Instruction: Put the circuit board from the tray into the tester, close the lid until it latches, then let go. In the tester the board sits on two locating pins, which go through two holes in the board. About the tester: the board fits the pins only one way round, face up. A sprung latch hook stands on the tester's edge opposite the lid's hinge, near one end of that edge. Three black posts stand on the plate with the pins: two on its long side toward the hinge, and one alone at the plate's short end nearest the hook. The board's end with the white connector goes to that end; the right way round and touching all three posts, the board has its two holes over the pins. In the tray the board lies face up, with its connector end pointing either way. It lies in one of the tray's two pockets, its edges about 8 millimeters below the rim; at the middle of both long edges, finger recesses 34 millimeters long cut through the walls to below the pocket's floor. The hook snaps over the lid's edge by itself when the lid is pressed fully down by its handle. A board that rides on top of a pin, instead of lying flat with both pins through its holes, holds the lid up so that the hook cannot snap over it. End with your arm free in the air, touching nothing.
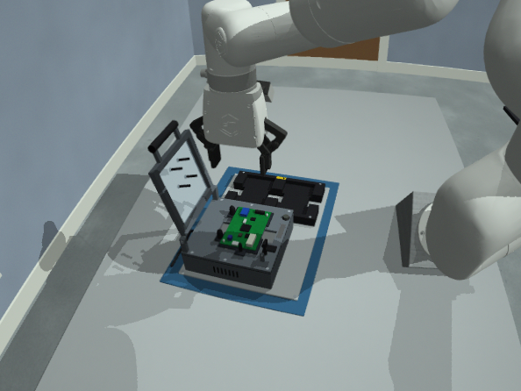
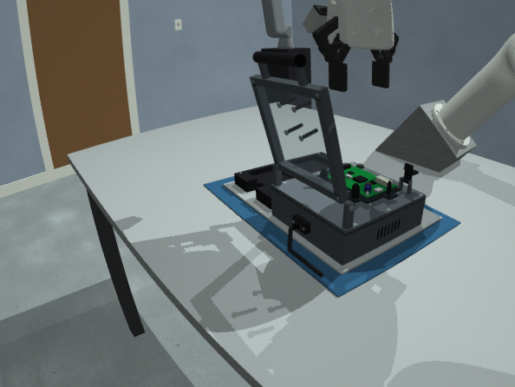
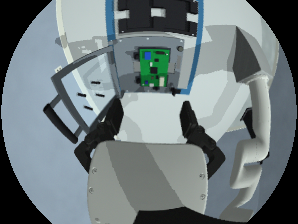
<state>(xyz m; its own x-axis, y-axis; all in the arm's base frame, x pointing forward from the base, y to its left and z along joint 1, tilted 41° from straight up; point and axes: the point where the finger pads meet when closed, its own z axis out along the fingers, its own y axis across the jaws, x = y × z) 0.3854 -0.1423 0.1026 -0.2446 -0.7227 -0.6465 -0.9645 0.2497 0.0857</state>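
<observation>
The green circuit board [image 1: 258,224] [image 2: 353,184] [image 3: 163,67] lies face up on the tester [image 1: 202,228] [image 2: 368,234]. Its white connector [image 1: 251,239] [image 2: 383,180] [image 3: 161,81] is at the end nearest the latch hook [image 1: 265,246] [image 2: 407,173] [image 3: 174,92]. It looks flat among the black posts [image 1: 219,234] [image 2: 355,191]; the pins cannot be made out. The lid [image 1: 168,206] [image 2: 330,143] [image 3: 60,124] stands open, tilted back, its black handle [image 1: 163,137] [image 2: 279,58] at the top. My gripper [image 1: 239,168] [image 2: 359,87] [image 3: 151,106] is open and empty, well above the tester and apart from lid and board.
The black tray [image 1: 303,197] [image 2: 247,180] [image 3: 137,17] sits beside the tester, its visible pockets empty. Both stand on a blue-edged mat [image 1: 322,232] [image 2: 338,288]. A black cable [image 2: 299,256] leaves the tester's hinge side. The raised lid stands at the tester's hinge edge.
</observation>
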